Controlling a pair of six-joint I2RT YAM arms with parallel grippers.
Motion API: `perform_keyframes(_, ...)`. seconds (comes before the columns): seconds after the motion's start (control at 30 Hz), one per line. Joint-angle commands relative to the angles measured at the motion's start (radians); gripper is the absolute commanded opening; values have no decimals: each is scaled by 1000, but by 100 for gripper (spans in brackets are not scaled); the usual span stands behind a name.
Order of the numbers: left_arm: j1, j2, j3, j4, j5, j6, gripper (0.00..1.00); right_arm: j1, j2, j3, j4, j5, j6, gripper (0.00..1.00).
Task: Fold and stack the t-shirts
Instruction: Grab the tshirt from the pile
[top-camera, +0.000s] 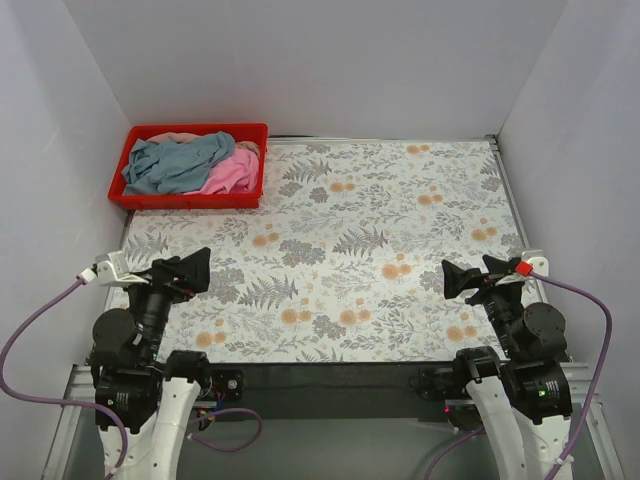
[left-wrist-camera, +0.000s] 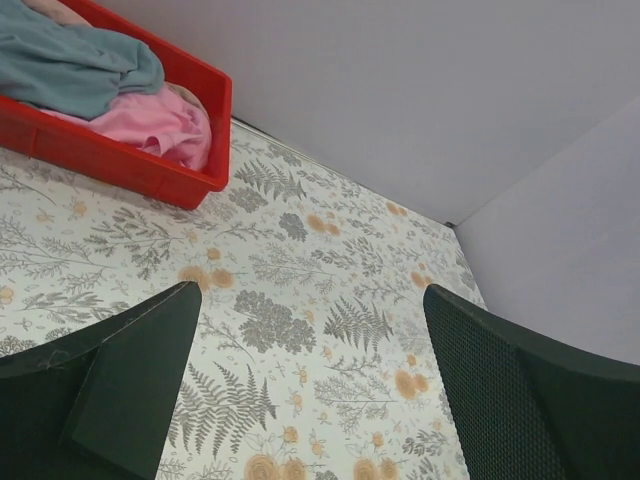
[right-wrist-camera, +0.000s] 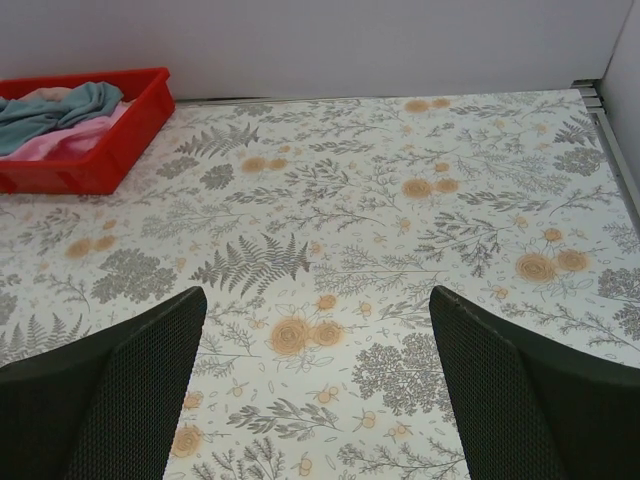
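Three crumpled t-shirts lie in the red tray (top-camera: 185, 199) at the far left corner: a blue-grey one (top-camera: 175, 163) on top, a pink one (top-camera: 232, 175) beside it, and a beige one (top-camera: 175, 137) showing behind. The blue-grey (left-wrist-camera: 70, 65) and pink (left-wrist-camera: 160, 125) shirts also show in the left wrist view. My left gripper (top-camera: 188, 272) is open and empty above the near left of the table. My right gripper (top-camera: 470, 275) is open and empty above the near right. Both are far from the shirts.
The table carries a floral-printed cloth (top-camera: 360, 240). White walls close the back and both sides. A metal rail (top-camera: 515, 210) runs along the right edge. The red tray also shows far left in the right wrist view (right-wrist-camera: 100, 165).
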Motion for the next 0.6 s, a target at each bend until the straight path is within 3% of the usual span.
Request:
perform_keyframes(0.0, 7, 43, -22, 19, 20, -57, 93, -1, -7, -10, 49, -6, 54, 98)
perform_keyframes(0.27, 6, 322, -69, 54, -20, -278, 93, 2, -38, -131, 102, -118, 180, 98)
perform_keyframes(0.47, 7, 702, 19, 126, -92, -293, 94, 23, -59, -255, 205, -240, 283, 98)
perform_keyframes(0.57, 7, 892, 147, 171, -203, -228, 93, 40, -62, -275, 219, -273, 285, 98)
